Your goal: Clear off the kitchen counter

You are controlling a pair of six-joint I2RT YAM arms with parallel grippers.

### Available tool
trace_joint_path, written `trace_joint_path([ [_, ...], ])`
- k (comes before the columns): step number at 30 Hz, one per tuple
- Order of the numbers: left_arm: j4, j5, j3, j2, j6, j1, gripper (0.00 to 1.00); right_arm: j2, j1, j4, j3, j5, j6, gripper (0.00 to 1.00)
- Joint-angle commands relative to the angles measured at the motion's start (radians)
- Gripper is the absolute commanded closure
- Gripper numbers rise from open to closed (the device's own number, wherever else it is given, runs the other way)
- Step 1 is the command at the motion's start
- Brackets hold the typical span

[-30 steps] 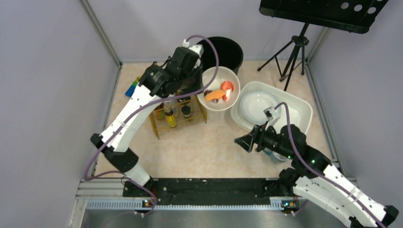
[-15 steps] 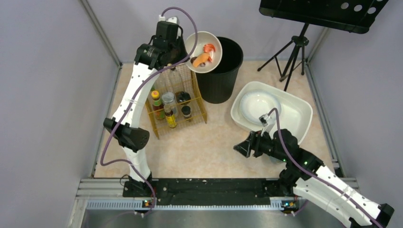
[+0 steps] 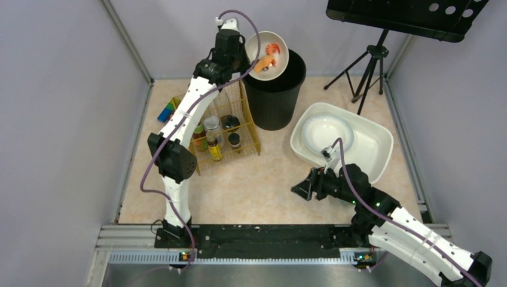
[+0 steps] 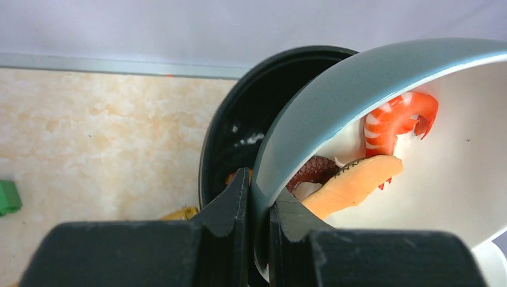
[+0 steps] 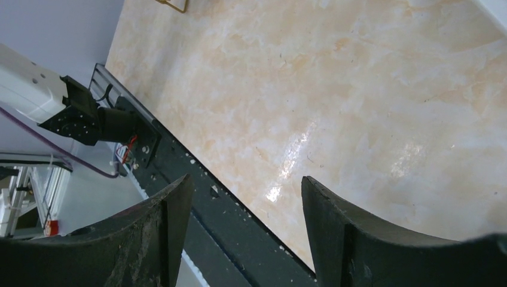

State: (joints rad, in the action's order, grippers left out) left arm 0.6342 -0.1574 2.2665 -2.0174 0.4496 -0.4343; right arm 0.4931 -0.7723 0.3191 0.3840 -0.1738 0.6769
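Tilting over the bin (image 3: 276,98), the bowl (image 4: 460,173) shows grey underside only wrist-side.

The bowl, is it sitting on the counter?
No, the bowl hangs tilted above the bin, its rim pinched in the left hand.

Lighting bright and even; shadows soft.
Overhead view sharp throughout. Right wrist view: white glare patch on the kitchen counter (image 5: 293,161) just below centre, toward 6 o'clock. Left wrist view: black fingers (image 4: 227,206) at 6 o'clock blurred; bowl (image 4: 335,101) rim slightly soft.
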Motion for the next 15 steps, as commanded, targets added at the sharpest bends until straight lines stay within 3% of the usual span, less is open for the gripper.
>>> trace_joint_path([
  [1, -0.420, -0.073, 0.023, 0.031, -0.028, 0.003, 1.00, 0.001, -0.012, -0.076, -0.018, -0.033, 0.012, 0.34],
  [5, -0.530, -0.062, 0.001, -0.002, -0.084, -0.003, 1.00, -0.006, -0.012, -0.077, -0.040, -0.030, 0.009, 0.35],
  [9, -0.730, -0.072, -0.129, 0.007, -0.209, -0.039, 1.00, -0.008, -0.012, -0.079, -0.050, -0.007, 0.006, 0.35],
  [13, -1.001, -0.085, -0.335, 0.049, -0.372, -0.079, 1.00, -0.008, -0.012, -0.071, -0.048, 0.000, -0.004, 0.34],
  [15, -1.223, -0.119, -0.477, 0.072, -0.495, -0.109, 1.00, -0.007, -0.011, -0.068, -0.053, 0.001, -0.009, 0.34],
])
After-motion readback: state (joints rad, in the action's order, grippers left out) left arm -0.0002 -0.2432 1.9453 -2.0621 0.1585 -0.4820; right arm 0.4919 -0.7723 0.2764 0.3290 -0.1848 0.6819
